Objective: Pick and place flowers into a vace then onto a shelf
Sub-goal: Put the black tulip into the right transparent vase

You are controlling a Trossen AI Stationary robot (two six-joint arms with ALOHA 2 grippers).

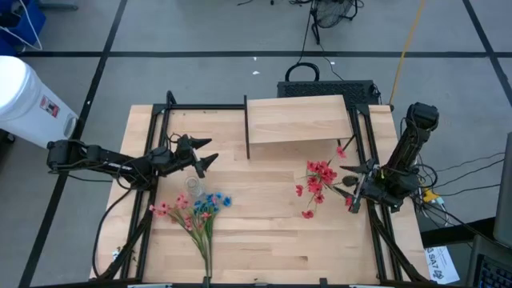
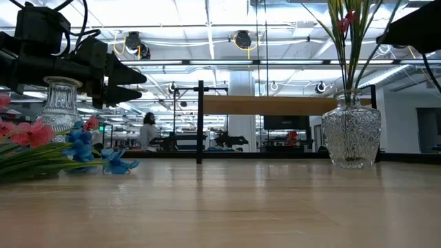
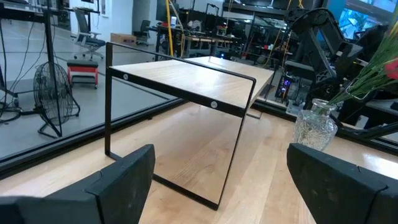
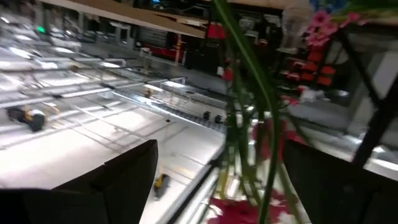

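Red flowers (image 1: 318, 180) stand in a cut-glass vase (image 2: 351, 138) on the table's right side, their green stems (image 4: 249, 124) rising from its mouth. My right gripper (image 1: 350, 186) is open, with the stems passing between its spread fingers above the vase. A bunch of pink and blue flowers (image 1: 196, 210) lies flat on the table at near left, beside a small glass vase (image 2: 60, 103) with nothing in it. Just beyond that vase, my left gripper (image 1: 200, 156) hovers open and level, pointing toward the shelf (image 1: 298, 120) at the far middle.
Black frame rails (image 1: 152, 144) run along the table's left and right sides. The shelf's thin black legs (image 3: 109, 106) stand on the tabletop. A white container (image 1: 24, 96) sits off the table at far left. Bare wood (image 1: 272, 232) lies at the near middle.
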